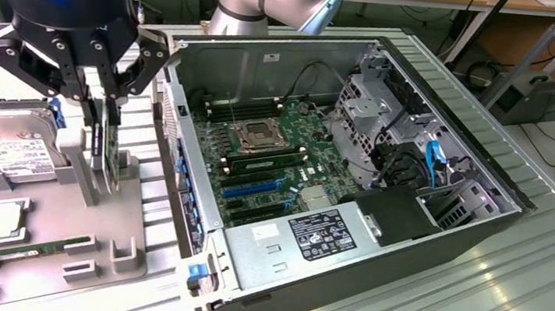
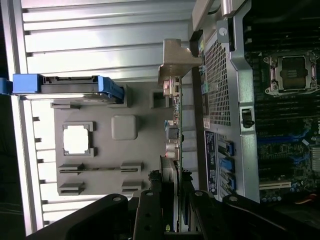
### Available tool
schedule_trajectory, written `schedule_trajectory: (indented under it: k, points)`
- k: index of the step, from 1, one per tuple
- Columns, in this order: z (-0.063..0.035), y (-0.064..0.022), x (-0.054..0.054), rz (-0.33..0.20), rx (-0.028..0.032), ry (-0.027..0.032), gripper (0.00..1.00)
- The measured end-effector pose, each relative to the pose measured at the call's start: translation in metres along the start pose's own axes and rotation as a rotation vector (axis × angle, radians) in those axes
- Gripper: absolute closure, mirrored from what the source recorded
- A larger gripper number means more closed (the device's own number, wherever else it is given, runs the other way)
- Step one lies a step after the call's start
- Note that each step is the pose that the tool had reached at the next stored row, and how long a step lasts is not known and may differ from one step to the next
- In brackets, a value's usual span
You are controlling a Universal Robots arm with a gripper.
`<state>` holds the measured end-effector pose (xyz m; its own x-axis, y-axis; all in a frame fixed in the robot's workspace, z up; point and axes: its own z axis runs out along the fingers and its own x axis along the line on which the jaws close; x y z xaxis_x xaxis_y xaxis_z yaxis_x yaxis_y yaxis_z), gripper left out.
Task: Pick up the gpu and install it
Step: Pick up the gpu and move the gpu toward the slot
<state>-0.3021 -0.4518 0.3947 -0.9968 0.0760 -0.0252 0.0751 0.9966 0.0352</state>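
Computer case (image 1: 257,59): open, motherboard exposed. Grey holder tray (image 1: 134,225): just beside the case. Gripper (image 1: 100,121): partly closed, clamping the gpu (image 1: 102,157), which stands on edge over the tray beside the case (seated or lifted: cannot tell). Risk: a tilted pull could jam the card in its holder or loosen the grip.

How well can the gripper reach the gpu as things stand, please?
Probably yes: the gripper is right over the gpu, which stands on edge in the grey tray, nothing between them.
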Motion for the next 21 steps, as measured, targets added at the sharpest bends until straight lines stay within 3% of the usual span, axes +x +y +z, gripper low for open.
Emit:
schedule_trajectory:
  k: [21]
  points:
    - [-0.013, 0.0005, 0.0, 0.0, -0.0001, 0.0, 0.74]
